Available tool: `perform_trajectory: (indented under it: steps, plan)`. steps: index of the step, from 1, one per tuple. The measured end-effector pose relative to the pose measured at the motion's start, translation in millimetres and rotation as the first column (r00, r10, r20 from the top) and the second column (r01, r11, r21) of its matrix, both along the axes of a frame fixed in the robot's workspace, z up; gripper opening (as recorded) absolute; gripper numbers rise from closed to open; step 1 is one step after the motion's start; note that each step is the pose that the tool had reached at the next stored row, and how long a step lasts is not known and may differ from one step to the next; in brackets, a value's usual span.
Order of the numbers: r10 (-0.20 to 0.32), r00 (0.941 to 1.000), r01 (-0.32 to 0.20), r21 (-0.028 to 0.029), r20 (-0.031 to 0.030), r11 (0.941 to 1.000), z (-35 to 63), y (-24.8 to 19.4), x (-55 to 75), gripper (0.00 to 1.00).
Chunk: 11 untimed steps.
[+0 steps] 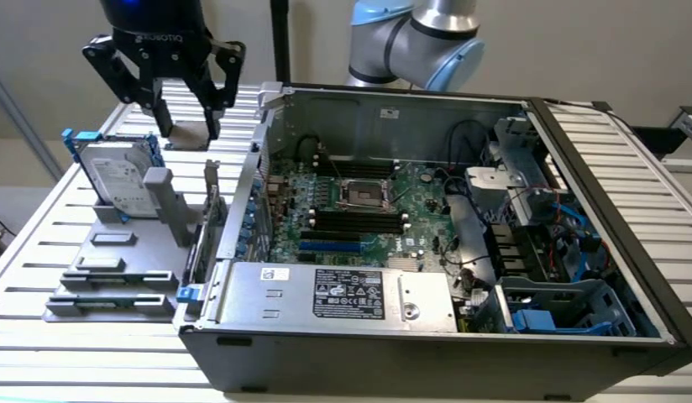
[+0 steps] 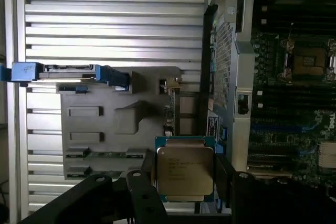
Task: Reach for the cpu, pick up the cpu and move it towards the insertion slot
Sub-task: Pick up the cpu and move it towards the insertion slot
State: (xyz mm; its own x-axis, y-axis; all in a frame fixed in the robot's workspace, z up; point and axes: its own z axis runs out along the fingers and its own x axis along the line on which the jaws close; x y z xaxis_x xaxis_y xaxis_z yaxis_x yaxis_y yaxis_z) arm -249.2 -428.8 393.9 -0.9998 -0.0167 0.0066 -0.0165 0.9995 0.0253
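The cpu (image 1: 191, 134), a small flat square chip with a silver top, hangs between my fingertips above the slatted table, to the exterior view's left of the open computer case. My gripper (image 1: 189, 131) is shut on it, one finger on each side. In the wrist view the cpu (image 2: 185, 174) shows its printed silver lid between the two dark fingers (image 2: 140, 192) of my gripper (image 2: 184, 182). The insertion slot (image 1: 363, 195) is a square socket with a shiny frame on the motherboard inside the case, to the exterior view's right of the gripper and lower. The wrist view also catches the insertion slot (image 2: 310, 64).
A silver hard drive (image 1: 120, 176) with blue brackets stands in a grey fixture (image 1: 111, 281) below the gripper. The case wall (image 1: 256, 168) rises between gripper and motherboard. Black memory slots (image 1: 352, 225), cables and a power supply (image 1: 335, 295) surround the socket.
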Motion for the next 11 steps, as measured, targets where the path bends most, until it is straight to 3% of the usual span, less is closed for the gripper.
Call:
perform_trajectory:
  steps: [5,11]
  plan:
    - [0.0,1.0,0.0,0.0075,-0.0001,1.0,2.4,1.1,18.2,0.54]
    - [0.0,1.0,0.0,0.0127,-0.0005,0.9999,2.6,2.8,43.7,0.54]
